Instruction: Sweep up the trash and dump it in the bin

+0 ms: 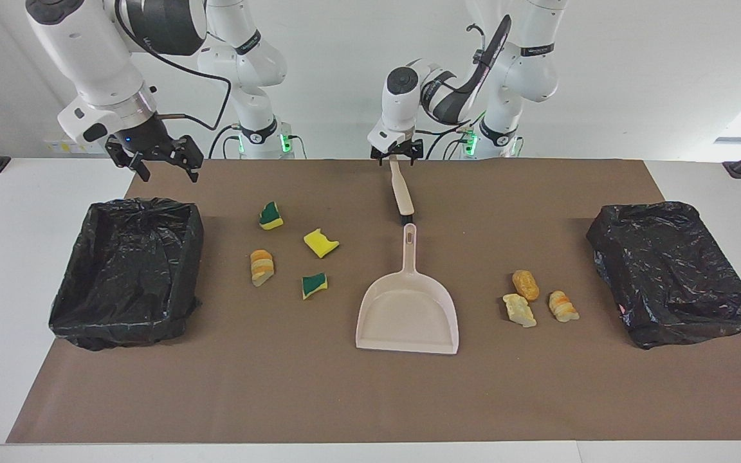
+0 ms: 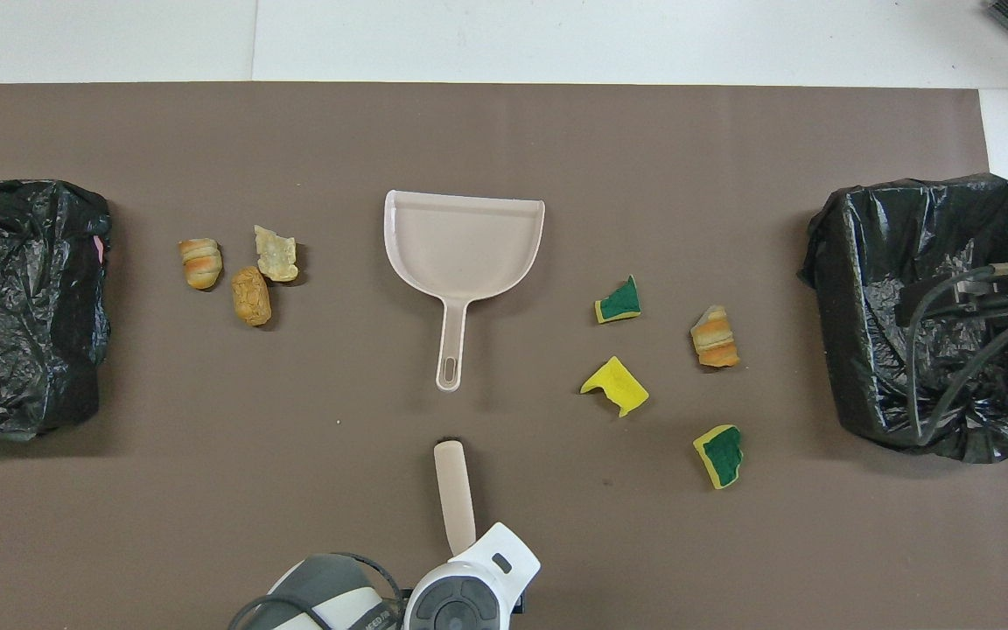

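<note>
Meanwhile left tool [image 1: 396,156] open over brush [image 1: 401,193] handle; right tool [image 1: 157,161] open, waiting above black-lined bin.

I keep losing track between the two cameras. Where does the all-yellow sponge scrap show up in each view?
Facing view: all-yellow sponge scrap, middle of the cluster toward the right arm's end, between the beige plastic dustpan and the open black-lined bin.
Overhead view: scrap, beside the dustpan handle.
Shared landmark: the dustpan.
</note>
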